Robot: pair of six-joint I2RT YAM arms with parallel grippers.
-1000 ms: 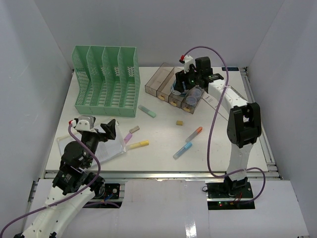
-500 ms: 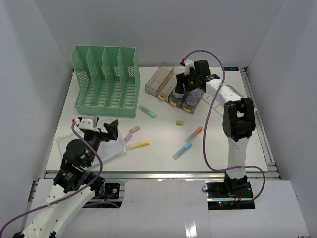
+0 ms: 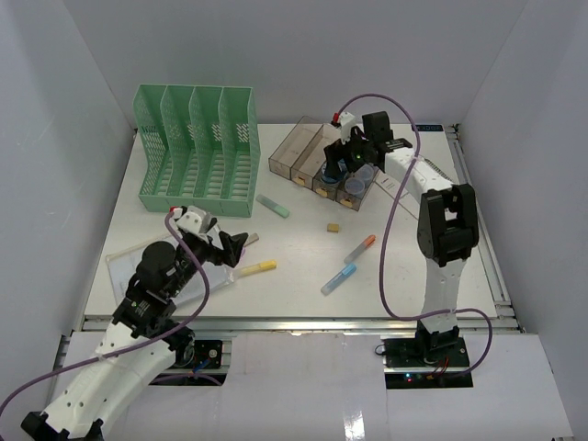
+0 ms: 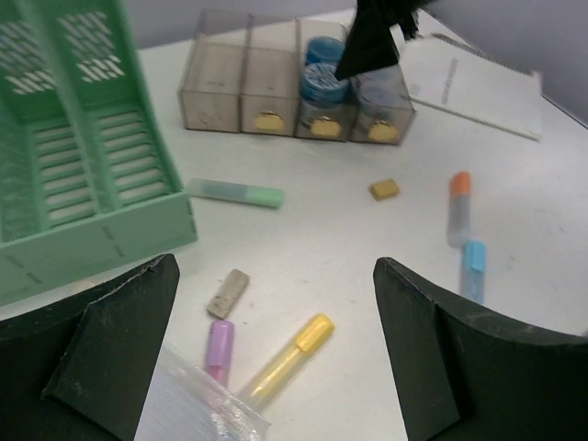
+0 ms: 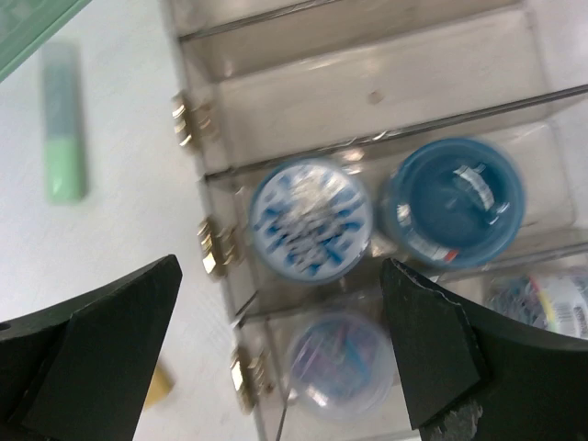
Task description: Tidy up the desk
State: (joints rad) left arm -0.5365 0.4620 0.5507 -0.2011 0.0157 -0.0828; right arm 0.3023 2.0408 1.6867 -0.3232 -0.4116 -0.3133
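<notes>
Tubs sit in clear tray beneath right tool, jaws spread.

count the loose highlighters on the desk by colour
green highlighter: 1
yellow highlighter: 1
purple highlighter: 1
orange highlighter: 1
blue highlighter: 1
total: 5

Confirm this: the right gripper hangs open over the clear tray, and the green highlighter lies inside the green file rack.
No: the top view shows the green highlighter on the desk, to the right of the green file rack, not inside it. The rest holds.
</notes>
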